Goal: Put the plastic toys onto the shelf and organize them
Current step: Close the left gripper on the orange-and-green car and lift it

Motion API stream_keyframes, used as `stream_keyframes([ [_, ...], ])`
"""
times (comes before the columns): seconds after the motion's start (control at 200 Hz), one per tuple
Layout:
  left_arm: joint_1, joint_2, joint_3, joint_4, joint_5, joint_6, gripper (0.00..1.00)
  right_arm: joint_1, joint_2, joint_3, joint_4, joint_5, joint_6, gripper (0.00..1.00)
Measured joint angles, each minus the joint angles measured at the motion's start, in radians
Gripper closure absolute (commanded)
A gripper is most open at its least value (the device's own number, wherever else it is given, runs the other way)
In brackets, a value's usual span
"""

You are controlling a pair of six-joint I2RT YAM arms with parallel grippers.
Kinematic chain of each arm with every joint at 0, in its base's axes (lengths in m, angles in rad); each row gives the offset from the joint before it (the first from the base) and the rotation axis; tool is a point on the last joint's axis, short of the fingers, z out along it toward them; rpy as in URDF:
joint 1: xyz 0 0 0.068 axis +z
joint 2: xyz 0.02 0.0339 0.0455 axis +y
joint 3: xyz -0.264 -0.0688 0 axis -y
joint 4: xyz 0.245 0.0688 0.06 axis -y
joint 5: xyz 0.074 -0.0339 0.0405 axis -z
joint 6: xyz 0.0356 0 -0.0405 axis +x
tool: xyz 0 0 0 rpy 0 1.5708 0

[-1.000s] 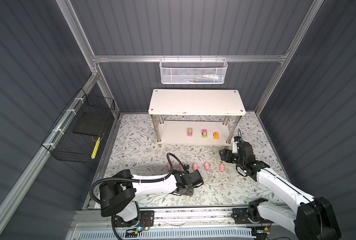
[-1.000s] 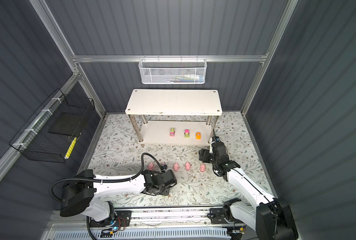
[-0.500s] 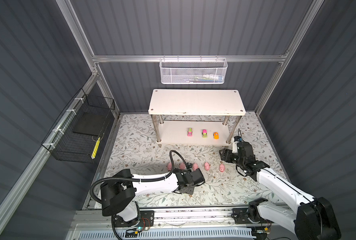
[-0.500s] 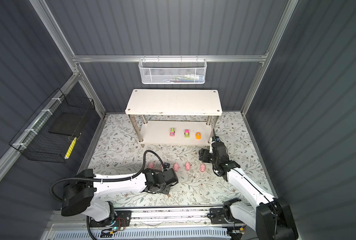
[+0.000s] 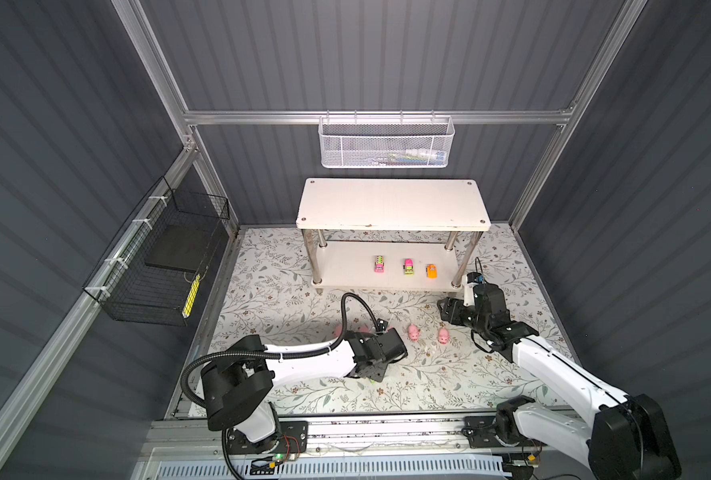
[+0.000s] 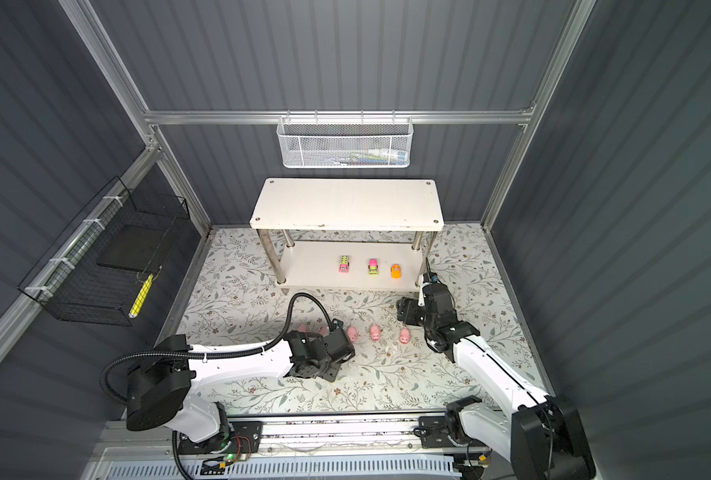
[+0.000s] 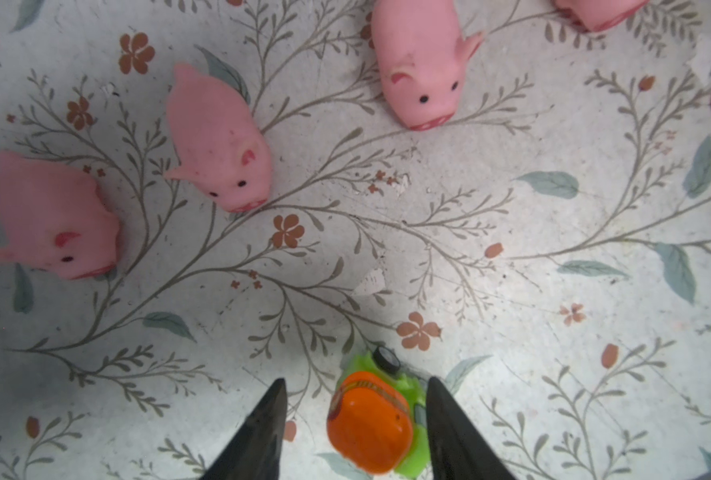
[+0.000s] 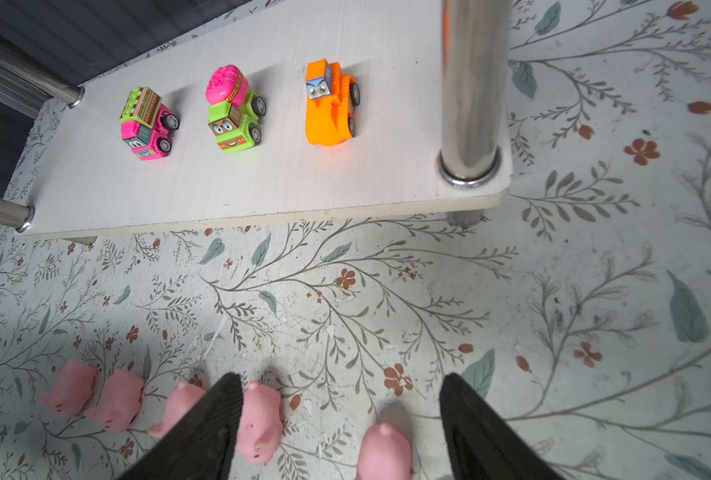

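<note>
Left wrist view: the left fingers (image 7: 262,428) stand apart around the green-and-orange toy vehicle (image 7: 370,428), which sits on the worktop (image 7: 511,249). One finger is just beside it and a clear gap shows at the other, so nothing is gripped. Right wrist view: the right fingers (image 8: 204,428) are spread wide and empty above the row of pink pigs (image 8: 262,424), near the shelf (image 8: 262,178). On the shelf's lower board three vehicles already stand in line: pink (image 8: 148,124), green with a pink drum (image 8: 235,112) and orange (image 8: 330,104). The upper board is bare.

Risks, as judged:
- The vehicle is off-centre between the fingers, so closing may shove it sideways or squeeze it out.
- It has wheels and may roll. Whether it rests squarely on them cannot be told.
- The upper board overhangs the lower, so a steep approach could strike its edge or a metal post (image 8: 470,83).
- A low sweep could scatter the pigs.

Setting: the worktop is pale with a floral print and looks scuffed. The walls are dark ribbed panels in an aluminium frame. A white mesh basket (image 5: 385,143) hangs at the back and a black wire basket (image 5: 158,266) on the left wall
</note>
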Motion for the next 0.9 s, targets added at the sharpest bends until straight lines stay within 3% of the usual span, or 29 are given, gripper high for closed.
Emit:
stream_keyframes([
  [0.19,-0.008,0.0,-0.003,0.011,0.0,-0.05,0.4,0.0,0.0,0.0,0.0,-0.003,0.0,0.24],
  [0.425,-0.026,0.0,-0.005,-0.022,0.025,-0.201,0.38,0.0,0.0,0.0,0.0,-0.01,0.0,0.23],
  [0.9,-0.026,0.041,-0.005,-0.013,0.094,-0.267,0.56,0.0,0.002,-0.001,0.015,-0.018,0.0,0.23],
])
